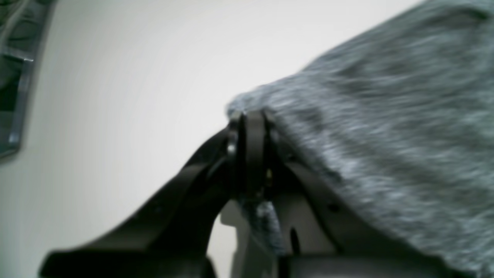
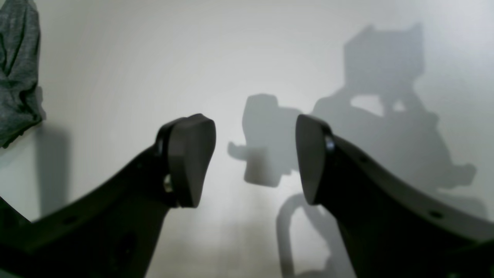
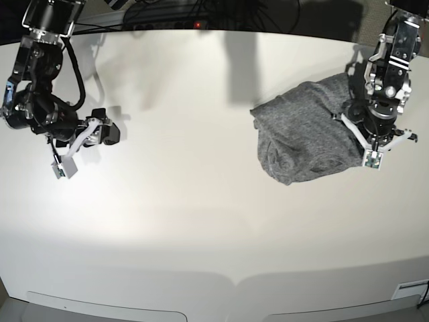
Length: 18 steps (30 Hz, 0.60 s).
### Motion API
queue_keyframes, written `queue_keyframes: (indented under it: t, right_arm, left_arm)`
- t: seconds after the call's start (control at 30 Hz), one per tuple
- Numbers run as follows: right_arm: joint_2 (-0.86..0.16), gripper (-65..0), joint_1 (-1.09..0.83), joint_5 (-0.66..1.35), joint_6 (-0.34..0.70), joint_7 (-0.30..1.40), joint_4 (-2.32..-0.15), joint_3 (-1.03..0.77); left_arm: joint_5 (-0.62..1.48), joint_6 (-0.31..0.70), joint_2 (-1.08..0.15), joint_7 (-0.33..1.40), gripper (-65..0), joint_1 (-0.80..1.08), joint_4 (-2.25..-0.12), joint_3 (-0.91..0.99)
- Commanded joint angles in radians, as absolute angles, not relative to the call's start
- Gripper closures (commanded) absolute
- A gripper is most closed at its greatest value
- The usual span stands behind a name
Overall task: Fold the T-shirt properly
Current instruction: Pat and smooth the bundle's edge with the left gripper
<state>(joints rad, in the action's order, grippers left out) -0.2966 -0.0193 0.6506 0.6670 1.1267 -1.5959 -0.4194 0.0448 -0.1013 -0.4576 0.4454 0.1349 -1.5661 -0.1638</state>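
My left gripper point(image 1: 251, 127) has its fingers pressed together on a pinch of the T-shirt point(image 1: 386, 146); a tuft of grey knit pokes out below the closed pads, and the rest of the cloth spreads away to the right of the claw and above it. The wrist picture is blurred, so I can't make out which edge of the shirt is caught.

From the base view, the T-shirt point(image 3: 305, 137) lies bunched and rumpled on the white table point(image 3: 201, 221), its bulk just beside the left gripper point(image 3: 371, 137) on the side facing the table's middle.

My right gripper point(image 2: 254, 158) is spread wide, nothing between the fingers, only bare table and its own shadow ahead. A fold of grey cloth shows at the far upper left of that wrist view. In the base view the right gripper point(image 3: 107, 132) sits well apart from the shirt.
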Motion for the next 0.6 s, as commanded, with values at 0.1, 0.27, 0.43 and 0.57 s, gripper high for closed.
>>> queue_keyframes:
  t: [0.1,0.27,0.43,0.57]
  right_arm:
    - [-0.313,-36.9,-0.003,0.665,0.674,1.112,-1.610,-0.425]
    - [-0.313,-36.9,-0.003,0.665,0.674,1.117,-1.610,-0.425]
    - [-0.313,-36.9,-0.003,0.665,0.674,1.131,-1.610,-0.425]
    - [-0.313,-36.9,-0.003,0.668,0.674,1.129,-1.610,-0.425]
  left_arm:
    - [0.035,-0.086,-0.475,0.418,-16.0,0.116,-1.584,-0.158]
    - [0.030,-0.107,-0.477,0.419,-28.0,0.099,-1.584,-0.157]
    - [-0.008,-0.300,-0.512,0.437,-27.7,0.077,-1.585,-0.157]
    - [0.138,-0.318,-0.543,0.522,-7.9,0.083,-1.619,-0.157]
